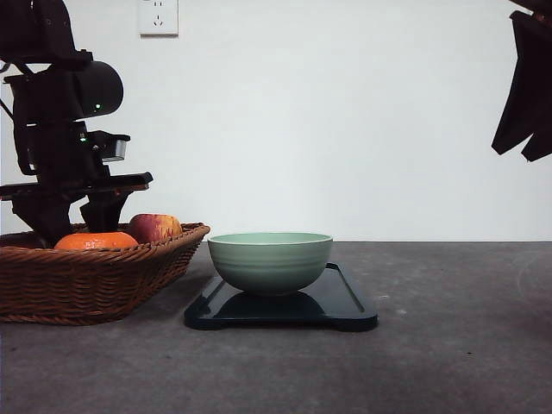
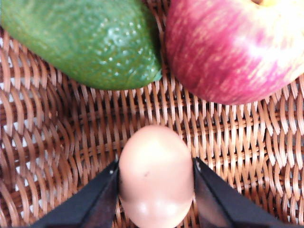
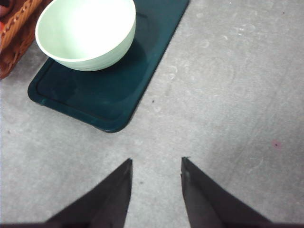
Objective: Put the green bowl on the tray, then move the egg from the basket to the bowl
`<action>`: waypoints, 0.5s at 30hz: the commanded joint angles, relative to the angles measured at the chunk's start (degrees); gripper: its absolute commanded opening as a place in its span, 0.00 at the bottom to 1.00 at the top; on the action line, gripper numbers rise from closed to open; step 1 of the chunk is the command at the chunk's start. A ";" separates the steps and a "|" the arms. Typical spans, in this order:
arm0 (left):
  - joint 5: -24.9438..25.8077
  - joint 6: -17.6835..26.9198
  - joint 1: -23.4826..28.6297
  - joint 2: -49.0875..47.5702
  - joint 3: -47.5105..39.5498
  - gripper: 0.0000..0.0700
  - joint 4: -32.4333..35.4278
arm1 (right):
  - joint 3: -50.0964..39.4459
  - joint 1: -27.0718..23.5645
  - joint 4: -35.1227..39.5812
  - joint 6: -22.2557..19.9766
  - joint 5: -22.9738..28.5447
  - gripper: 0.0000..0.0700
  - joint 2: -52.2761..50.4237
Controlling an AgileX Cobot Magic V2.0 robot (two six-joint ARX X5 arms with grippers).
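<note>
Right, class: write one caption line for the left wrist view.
Left gripper closing on tan egg in brown woven wicker basket.

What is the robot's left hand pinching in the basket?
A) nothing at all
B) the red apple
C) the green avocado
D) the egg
D: in the left wrist view, the left hand has its two dark fingers pressed against both sides of the egg, which sits on the basket weave; the apple and avocado lie apart from it.

No legible text or labels anywhere.
</note>
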 commanded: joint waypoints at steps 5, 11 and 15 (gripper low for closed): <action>-0.09 0.81 -0.20 0.51 1.46 0.21 -2.15 | 0.15 0.35 0.57 0.70 0.09 0.28 0.22; -0.09 1.40 -0.18 -1.37 3.85 0.21 -6.07 | 0.15 0.35 0.57 0.70 0.09 0.28 0.22; -0.09 1.42 -0.19 -2.87 6.50 0.21 -8.45 | 0.15 0.35 0.57 0.68 0.09 0.28 0.22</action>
